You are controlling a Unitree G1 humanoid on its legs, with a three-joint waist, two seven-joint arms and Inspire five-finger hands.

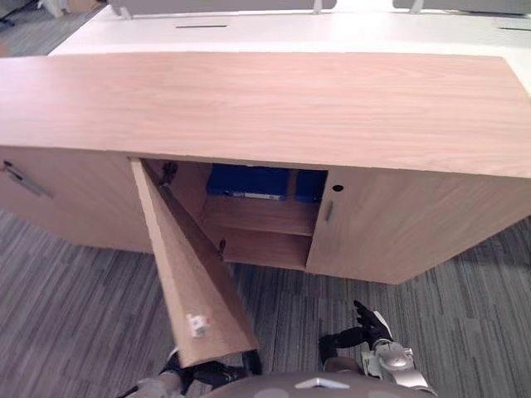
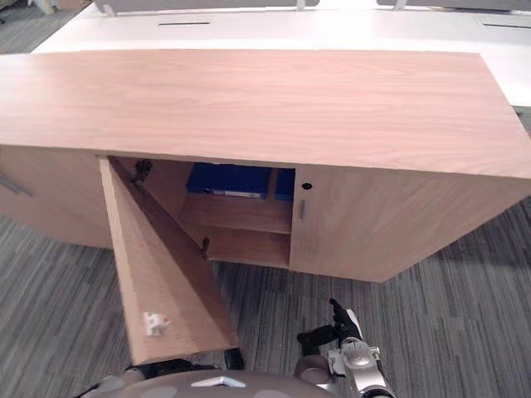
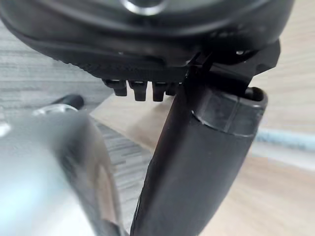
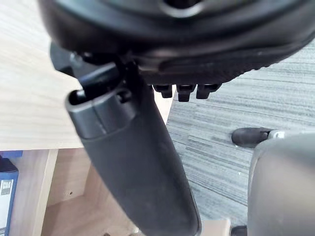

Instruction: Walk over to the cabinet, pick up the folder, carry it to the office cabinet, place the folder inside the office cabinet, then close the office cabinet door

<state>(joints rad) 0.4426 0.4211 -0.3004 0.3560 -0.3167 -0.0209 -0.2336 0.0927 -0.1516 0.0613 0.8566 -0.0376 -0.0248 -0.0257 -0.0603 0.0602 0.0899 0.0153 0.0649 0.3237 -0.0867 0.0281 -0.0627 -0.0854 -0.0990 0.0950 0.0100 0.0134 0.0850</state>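
Blue folder [image 1: 246, 182] is in the office cabinet [image 1: 265, 108], door [image 1: 187, 274] wide open — right hand [image 1: 365, 327] low, fingers relaxed, empty; left hand [image 3: 147, 44] fingers, I can't tell.

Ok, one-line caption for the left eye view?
Office cabinet with its door open, blue folder on the upper shelf inside, right hand open and low in front, holding nothing.

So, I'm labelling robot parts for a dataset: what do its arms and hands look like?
The right hand is black with a white patch on one side, on a silver-grey metal arm. The left hand is black too, with a ribbed palm edge and a thick, smooth thumb.
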